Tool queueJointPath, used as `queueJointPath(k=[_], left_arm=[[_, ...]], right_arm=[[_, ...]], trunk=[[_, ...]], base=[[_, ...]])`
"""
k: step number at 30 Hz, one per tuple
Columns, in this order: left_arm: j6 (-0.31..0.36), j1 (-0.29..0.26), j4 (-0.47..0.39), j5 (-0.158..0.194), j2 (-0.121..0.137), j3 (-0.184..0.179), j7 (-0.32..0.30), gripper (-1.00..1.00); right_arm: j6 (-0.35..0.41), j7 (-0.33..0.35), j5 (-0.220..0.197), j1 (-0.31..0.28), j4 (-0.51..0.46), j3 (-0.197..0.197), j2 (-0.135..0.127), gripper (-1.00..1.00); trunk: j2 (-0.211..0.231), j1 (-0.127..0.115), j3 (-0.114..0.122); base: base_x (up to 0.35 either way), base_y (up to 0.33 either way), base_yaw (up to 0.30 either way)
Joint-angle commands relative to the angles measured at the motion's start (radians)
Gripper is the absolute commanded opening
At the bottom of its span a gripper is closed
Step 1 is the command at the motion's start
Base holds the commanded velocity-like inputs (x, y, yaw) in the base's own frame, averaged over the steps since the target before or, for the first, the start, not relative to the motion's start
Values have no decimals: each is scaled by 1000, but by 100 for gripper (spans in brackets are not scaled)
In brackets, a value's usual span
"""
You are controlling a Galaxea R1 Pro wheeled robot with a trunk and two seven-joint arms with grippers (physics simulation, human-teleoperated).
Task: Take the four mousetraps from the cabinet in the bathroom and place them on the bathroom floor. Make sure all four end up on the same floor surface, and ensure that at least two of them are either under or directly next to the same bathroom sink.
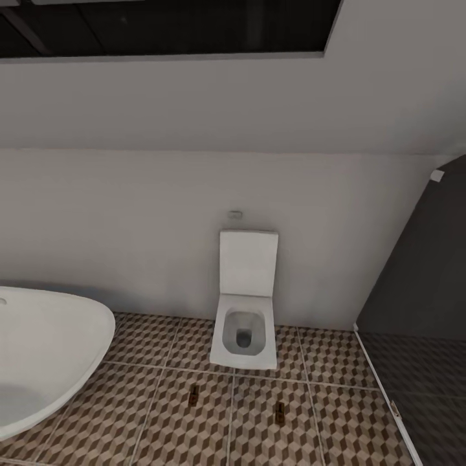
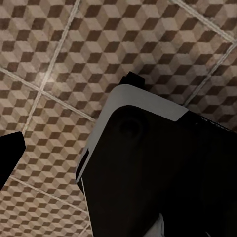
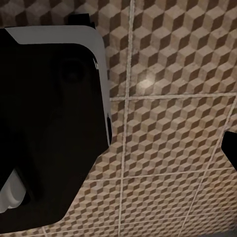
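Mousetraps, two of them, [image 1: 193, 395] and [image 1: 279, 412], lie low centre of the head frame on the patterned floor [image 1: 336, 414] before the toilet [image 1: 244, 323]; can't tell my grippers' opening, so I'd say steer to the cabinet next.

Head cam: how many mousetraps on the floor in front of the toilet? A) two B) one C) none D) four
A: two mousetraps, one and another, lie apart on the cube-pattern floor in front of the toilet.
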Motion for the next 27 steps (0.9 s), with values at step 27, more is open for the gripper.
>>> queueJointPath(k=[27], left_arm=[[-52, -1, 0, 10, -2, -9, 2, 100]], right_arm=[[2, -2, -10, -1, 1, 8, 0, 100]], trunk=[[-2, 1, -2]], base=[[0, 0, 0]])
